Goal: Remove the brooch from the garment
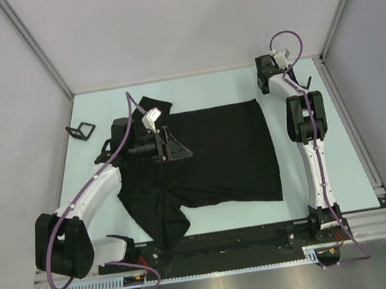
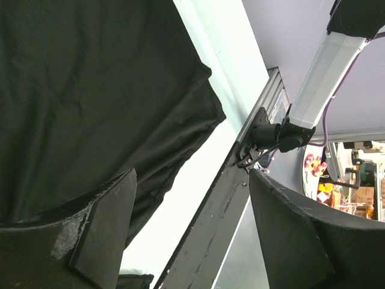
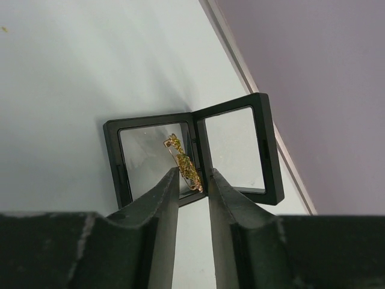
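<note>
The garment, a black T-shirt, lies flat on the pale table; it also fills the upper left of the left wrist view. My left gripper hovers over the shirt's left chest with its jaws wide apart and empty. My right gripper is at the far right corner of the table. In the right wrist view its narrow jaws open around the lower end of a gold brooch, over the left half of an open black hinged case. The sleeve label is not visible.
A second small open black case stands on the table left of the shirt. Aluminium rails and grey walls close in the table. The black front base rail runs under my left gripper's view.
</note>
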Robot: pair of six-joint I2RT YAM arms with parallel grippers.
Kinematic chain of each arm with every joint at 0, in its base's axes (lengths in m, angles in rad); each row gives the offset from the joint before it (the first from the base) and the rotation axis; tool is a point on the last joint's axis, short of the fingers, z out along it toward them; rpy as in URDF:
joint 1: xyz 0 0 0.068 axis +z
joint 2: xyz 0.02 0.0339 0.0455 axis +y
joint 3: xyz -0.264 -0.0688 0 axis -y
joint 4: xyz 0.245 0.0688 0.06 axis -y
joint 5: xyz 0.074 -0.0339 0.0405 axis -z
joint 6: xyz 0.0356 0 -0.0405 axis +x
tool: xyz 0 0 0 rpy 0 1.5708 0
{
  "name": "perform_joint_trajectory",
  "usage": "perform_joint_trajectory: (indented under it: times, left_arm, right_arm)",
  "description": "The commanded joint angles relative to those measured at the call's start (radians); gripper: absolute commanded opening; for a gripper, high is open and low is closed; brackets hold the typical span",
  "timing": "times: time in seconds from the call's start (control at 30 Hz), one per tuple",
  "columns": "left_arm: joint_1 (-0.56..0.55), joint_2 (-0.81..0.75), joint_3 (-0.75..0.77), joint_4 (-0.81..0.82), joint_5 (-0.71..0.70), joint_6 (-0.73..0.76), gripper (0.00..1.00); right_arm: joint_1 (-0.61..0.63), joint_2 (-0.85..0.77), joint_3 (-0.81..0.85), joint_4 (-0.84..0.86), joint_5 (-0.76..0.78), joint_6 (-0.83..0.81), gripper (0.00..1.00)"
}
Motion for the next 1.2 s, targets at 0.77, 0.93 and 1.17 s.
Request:
perform_joint_trajectory:
  times: [0.77,0.93,1.17]
  left_arm:
    - [0.021,-0.149,0.013,-0.17,-0.293,0.075,0.79]
    - [0.033,-0.272,-0.063,-0.172,-0.488,-0.07,0.78]
    - [0.142,-0.174,-0.158,-0.034,-0.588,-0.218,0.59]
  right_arm:
    - [0.379,-0.588,-0.369,0.071,-0.556,0.308,0.63]
    - [0.536,-0.554,-0.365,0.166,-0.783,0.351,0.63]
    - [0.642,-0.522,-0.493,0.43,-1.084,0.44,0.56]
